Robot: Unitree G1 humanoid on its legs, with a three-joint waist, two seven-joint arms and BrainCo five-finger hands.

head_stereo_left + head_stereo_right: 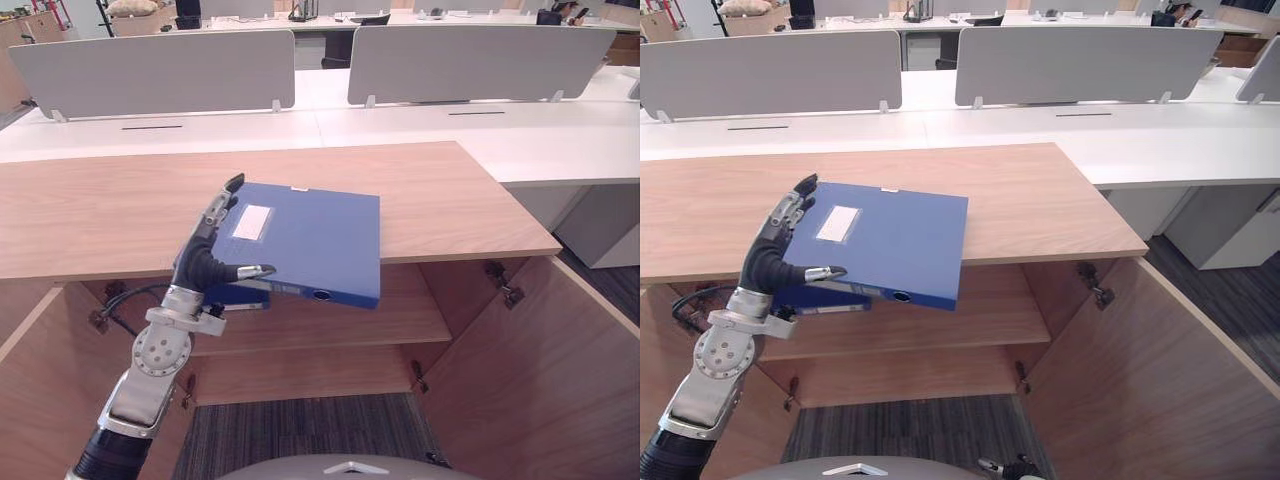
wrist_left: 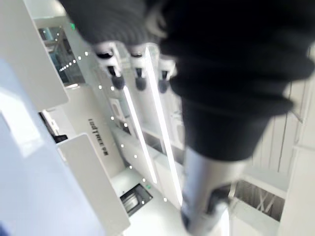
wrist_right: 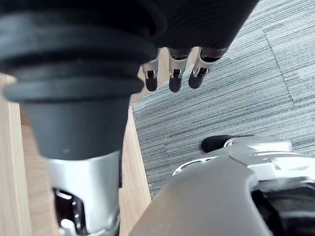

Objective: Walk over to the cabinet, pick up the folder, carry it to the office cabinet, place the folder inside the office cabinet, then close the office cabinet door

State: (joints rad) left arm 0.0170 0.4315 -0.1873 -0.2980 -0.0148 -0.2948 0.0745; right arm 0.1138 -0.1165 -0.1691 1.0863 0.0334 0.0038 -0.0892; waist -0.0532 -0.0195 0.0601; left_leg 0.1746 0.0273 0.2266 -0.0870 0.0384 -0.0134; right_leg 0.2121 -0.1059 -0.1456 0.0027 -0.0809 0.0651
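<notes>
Folder (image 1: 305, 240), blue, is by the open L hand (image 1: 203, 265): fingers (image 1: 218, 210) lie up along its left edge on the cover, and the thumb (image 1: 250, 271) reaches across the near edge by the spine, but the hand isn't closed on it. It has a white label (image 1: 252, 221) on the cover close to the fingers and the spine w/ its ring hole (image 1: 321, 295) facing the robot. The far part of the folder is over the wooden surface (image 1: 450, 200) on top of the cabinet (image 1: 300, 375); can't tell if it touches. The near part sticks out past the front edge, above the open inside. Below it is a wooden shelf (image 1: 400, 310). Both doors stand open, the L door (image 1: 40, 380) and R door (image 1: 540, 380) swung toward the robot, w/ grey carpet (image 1: 310, 430) btwn them. Behind the cabinet are white desks (image 1: 400, 125) w/ two grey divider panels (image 1: 150, 70) upright on them, side by side w/ a gap btwn. R hand (image 3: 172, 73) hangs low over the carpet, fingers loose and near straight, holding nothing.
</notes>
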